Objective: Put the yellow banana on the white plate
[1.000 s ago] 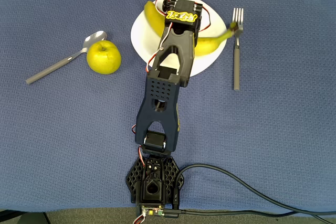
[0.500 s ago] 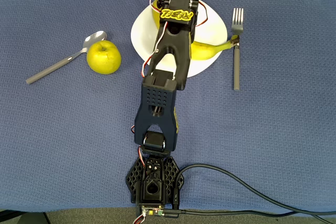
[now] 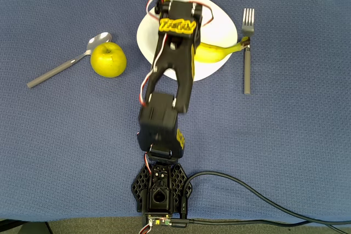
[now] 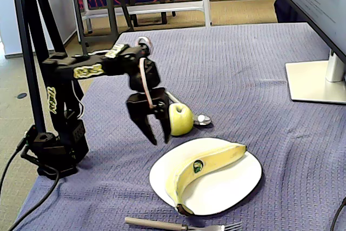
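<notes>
The yellow banana (image 4: 208,167) lies flat on the white plate (image 4: 243,185), its brown stem tip at the plate's near rim. From above, the banana (image 3: 216,51) pokes out to the right from under my arm, and its stem tip reaches past the plate (image 3: 219,20) to the fork. My gripper (image 4: 156,135) hangs above the cloth just left of the plate, fingers pointing down, open and empty, clear of the banana.
A yellow-green apple (image 3: 108,60) sits left of the plate with a spoon (image 3: 66,67) beside it. A fork (image 3: 247,53) lies right of the plate. A monitor foot (image 4: 319,82) stands at the far right in the fixed view. The table is covered in blue cloth.
The banana settled onto the plate and now lies still. My arm has lifted and drawn back from it toward the base.
</notes>
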Controlling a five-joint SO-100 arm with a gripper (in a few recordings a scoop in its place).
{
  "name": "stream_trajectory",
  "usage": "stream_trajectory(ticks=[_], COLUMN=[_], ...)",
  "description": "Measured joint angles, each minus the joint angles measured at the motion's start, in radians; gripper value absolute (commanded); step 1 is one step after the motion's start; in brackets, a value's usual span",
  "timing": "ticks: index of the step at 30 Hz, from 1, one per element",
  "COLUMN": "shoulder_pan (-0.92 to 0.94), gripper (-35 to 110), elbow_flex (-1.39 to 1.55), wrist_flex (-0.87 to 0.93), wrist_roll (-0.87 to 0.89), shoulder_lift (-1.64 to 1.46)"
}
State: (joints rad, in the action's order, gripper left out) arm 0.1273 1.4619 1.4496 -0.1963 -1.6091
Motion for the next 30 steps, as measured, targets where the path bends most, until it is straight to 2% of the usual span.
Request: stream_trajectory(ticks=[7, 15, 22, 30], shoulder_pan=[0.012, 0.005, -0.015, -0.189], gripper=[0, 0, 0, 0], elbow_flex=[0.469, 0.819, 0.992, 1.181], wrist_flex=[-0.126, -0.107, -0.055, -0.132], wrist_roll=[-0.095, -0.19, -0.173, -0.124], shoulder_lift=[-0.417, -0.877, -1.074, -1.177])
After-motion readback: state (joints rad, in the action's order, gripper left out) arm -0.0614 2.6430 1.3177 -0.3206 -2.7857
